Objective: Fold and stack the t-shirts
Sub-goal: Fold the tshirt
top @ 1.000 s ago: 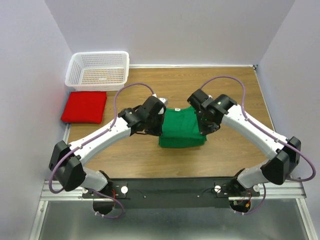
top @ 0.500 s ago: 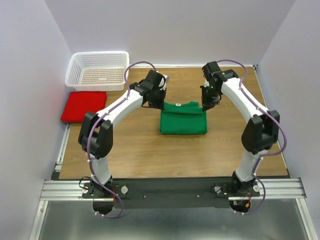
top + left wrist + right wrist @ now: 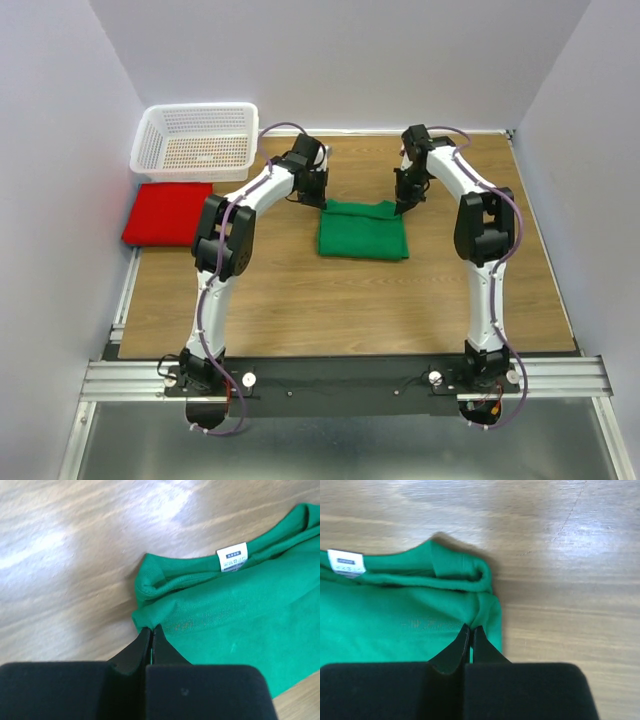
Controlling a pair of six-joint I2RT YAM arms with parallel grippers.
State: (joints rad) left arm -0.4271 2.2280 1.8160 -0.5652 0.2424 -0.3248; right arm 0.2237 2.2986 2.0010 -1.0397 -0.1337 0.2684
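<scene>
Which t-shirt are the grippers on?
The bright green cloth t-shirt: the left gripper and right gripper pinch its far corners. The bright red t-shirt lies apart, beside the white plastic basket.

Top camera looks down; both wrist cameras closely share the green t-shirt [image 3: 363, 232].
</scene>
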